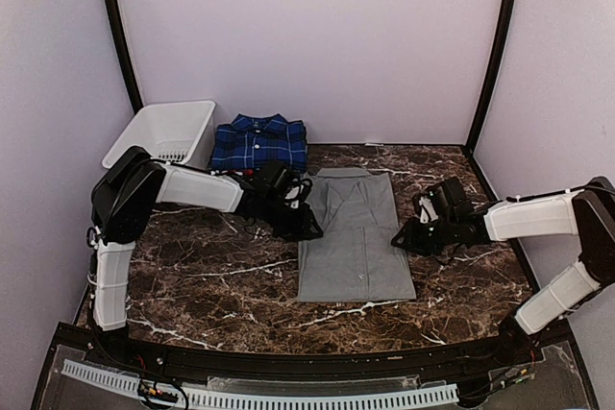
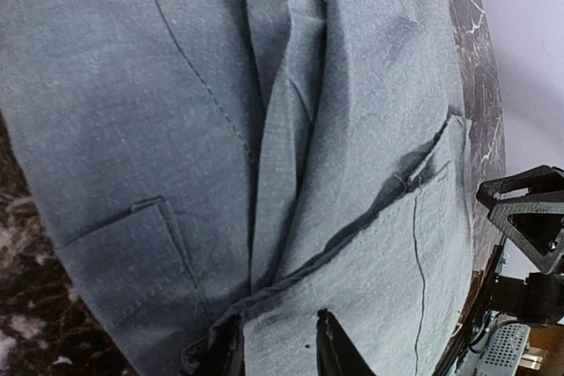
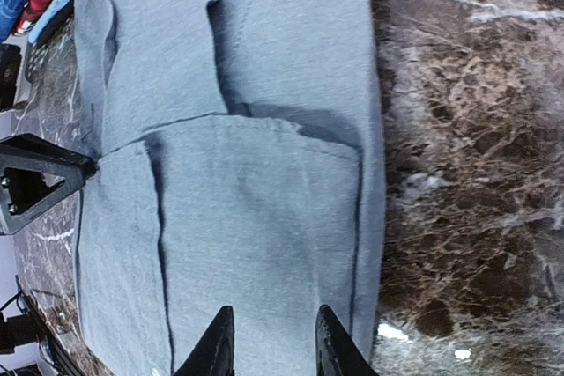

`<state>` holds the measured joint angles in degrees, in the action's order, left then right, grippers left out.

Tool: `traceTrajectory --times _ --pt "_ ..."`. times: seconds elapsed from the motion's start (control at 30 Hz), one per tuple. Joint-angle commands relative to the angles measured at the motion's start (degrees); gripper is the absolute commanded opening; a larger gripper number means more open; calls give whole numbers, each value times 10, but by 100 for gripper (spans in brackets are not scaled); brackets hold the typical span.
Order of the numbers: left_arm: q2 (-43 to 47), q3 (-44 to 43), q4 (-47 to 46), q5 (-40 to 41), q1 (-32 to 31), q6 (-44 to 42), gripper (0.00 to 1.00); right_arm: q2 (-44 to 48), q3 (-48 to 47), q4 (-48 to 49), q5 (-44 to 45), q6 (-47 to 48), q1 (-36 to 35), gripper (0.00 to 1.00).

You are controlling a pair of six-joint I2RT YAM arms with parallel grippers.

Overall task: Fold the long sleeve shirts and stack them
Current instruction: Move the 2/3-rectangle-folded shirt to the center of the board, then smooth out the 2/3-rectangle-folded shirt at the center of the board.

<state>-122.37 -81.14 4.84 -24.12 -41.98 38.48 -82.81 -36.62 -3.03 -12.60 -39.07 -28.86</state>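
The tabletop (image 1: pixel 221 285) was dark brown with thin white lines all over it, like stone. A grey shirt (image 1: pixel 356 237) lay flat on it, near the middle. Its collar pointed to the back, and its sides were folded in, so it made one long shape. A blue checked shirt (image 1: pixel 258 144) lay folded at the back edge, just beside the top left corner of the grey one. A white basket (image 1: pixel 178 106) sat at the back left corner, tipped a little, right next to the blue one. Dark stone showed on both sides of the grey one and in front of it.
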Motion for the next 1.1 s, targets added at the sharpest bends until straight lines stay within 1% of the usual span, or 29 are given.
traceTrajectory --times 0.0,0.2,0.33,0.47,0.57,0.8,0.93,1.07 --pt "33 12 28 33 15 -17 27 -18 -3 -8 22 7 18 29" --pt "33 13 38 41 34 -28 27 -40 -44 -41 39 20 25 27" --pt "33 13 51 45 44 -35 27 -23 -62 -73 65 25 24 24" --pt "36 9 60 43 46 -46 26 -3 -74 -80 63 31 11 24" --pt "47 9 56 37 45 -51 26 -12 -83 -70 51 37 -4 24" --pt "91 13 62 43 46 -64 26 -64 -95 -28 20 37 -6 19" --pt "118 31 70 47 45 -66 26 -95 -94 -13 9 34 6 16" --pt "145 63 70 28 41 -63 27 -108 -78 -14 9 25 25 14"
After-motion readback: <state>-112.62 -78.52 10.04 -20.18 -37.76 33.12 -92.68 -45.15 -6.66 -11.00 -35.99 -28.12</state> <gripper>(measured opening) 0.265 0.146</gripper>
